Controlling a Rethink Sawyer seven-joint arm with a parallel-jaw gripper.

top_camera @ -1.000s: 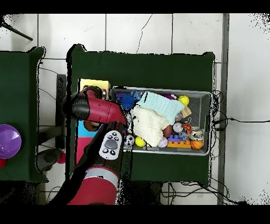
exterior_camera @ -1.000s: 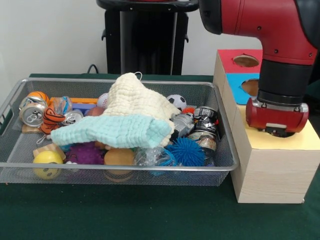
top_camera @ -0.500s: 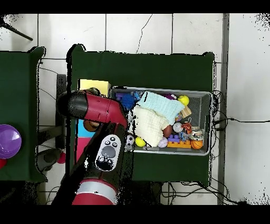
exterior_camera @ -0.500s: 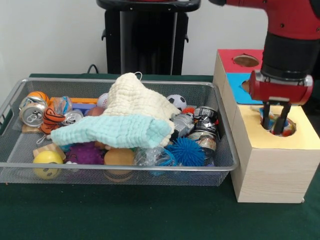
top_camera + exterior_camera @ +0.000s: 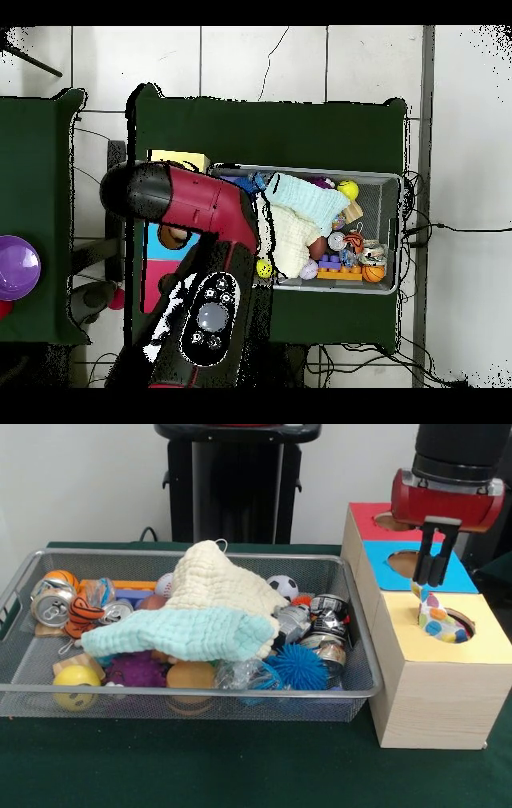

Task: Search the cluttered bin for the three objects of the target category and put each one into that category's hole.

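Note:
My gripper [image 5: 429, 582] hangs above the yellow-topped box [image 5: 480, 650], right of the wire-mesh bin [image 5: 192, 554]. Its two fingers stand close together. A white scrap with coloured polka dots [image 5: 436, 616] reaches from the fingertips down into the round hole [image 5: 464, 624] in the yellow top, with its lower end on the hole's rim. No other patterned scrap shows in the bin. In the overhead view the arm [image 5: 200, 205] covers the gripper and most of the boxes; only parts of the yellow, blue and red tops show.
A big cream waffle-weave cloth [image 5: 216, 584] and a mint-green cloth [image 5: 184, 634] lie heaped over the bin's middle, among cans, balls and spiky toys. The blue-topped box [image 5: 468, 580] and red-topped box [image 5: 366, 516] stand behind the yellow one.
The gripper has risen out of the yellow box's hole. The polka-dot scrap has come up with it and now sticks out of the hole.

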